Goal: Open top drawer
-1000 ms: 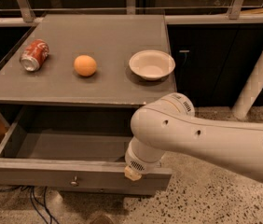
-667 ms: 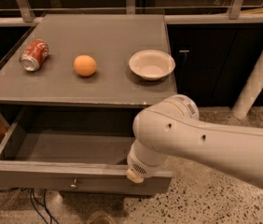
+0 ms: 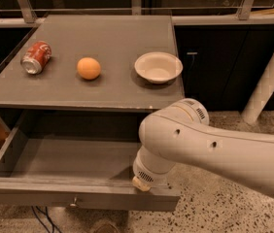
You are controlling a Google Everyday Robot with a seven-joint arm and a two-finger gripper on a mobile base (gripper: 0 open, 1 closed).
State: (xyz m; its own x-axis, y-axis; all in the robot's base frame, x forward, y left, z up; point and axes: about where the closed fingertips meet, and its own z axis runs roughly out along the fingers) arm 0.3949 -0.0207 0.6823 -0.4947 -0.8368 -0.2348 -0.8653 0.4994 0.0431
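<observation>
Just below the grey tabletop (image 3: 112,38), the hand (image 3: 141,182) meets the top drawer (image 3: 54,198).

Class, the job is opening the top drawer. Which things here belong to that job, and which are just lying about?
Belongs to the job: wide grey top drawer with round metal knob, pulled out; gripper at its front edge.
Lying about: red soda can on its side, round orange fruit, white bowl, on the grey tabletop.

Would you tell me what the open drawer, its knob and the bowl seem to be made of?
The top drawer: matte grey, likely painted wood or laminate. Its knob: small, shiny, probably metal. The bowl: smooth off-white, ceramic or plastic. The gripper sits at the drawer's front edge, under the arm.
</observation>
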